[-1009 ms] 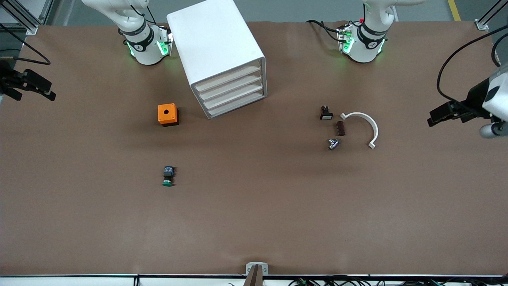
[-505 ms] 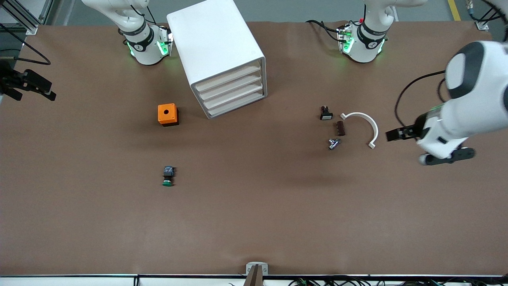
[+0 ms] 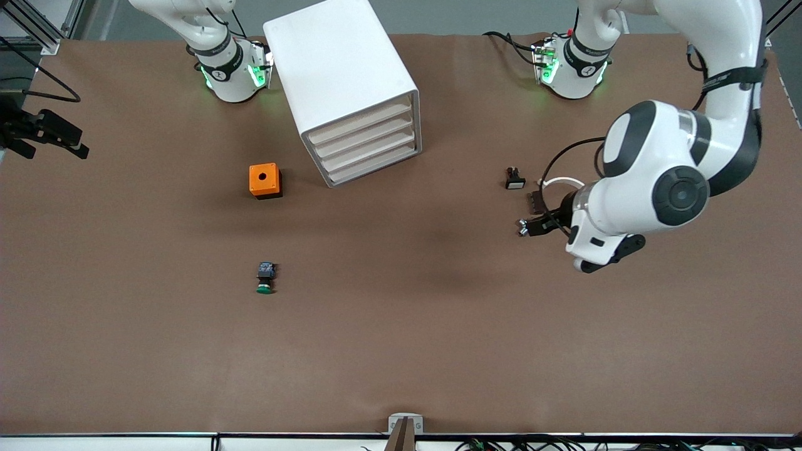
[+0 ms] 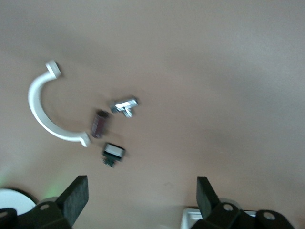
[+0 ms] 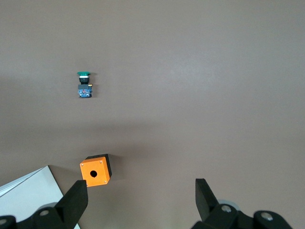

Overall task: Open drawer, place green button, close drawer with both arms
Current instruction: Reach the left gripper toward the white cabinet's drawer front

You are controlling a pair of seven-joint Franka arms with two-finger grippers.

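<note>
Lying on its side on the brown worktop (image 3: 401,351), the button (image 3: 265,279): long axis running toward and away from the front camera, green cap at the nearer end, black-and-blue body at the farther end. Farther from that camera than the button, an orange box (image 3: 265,180), and beside it the white cabinet (image 3: 341,88), its lowest drawer (image 3: 376,165) shut. Left end effector (image 3: 532,227) up over a cluster of small parts near the left arm's end: a white curved bracket (image 4: 45,107), a brown block (image 4: 99,123), a silver fitting (image 4: 124,106), a black part with a white face (image 3: 515,179); fingers (image 4: 75,198) spread wide, nothing held. Right end effector (image 3: 59,139) waiting at the right arm's end, fingers (image 5: 74,204) wide apart, empty.
</note>
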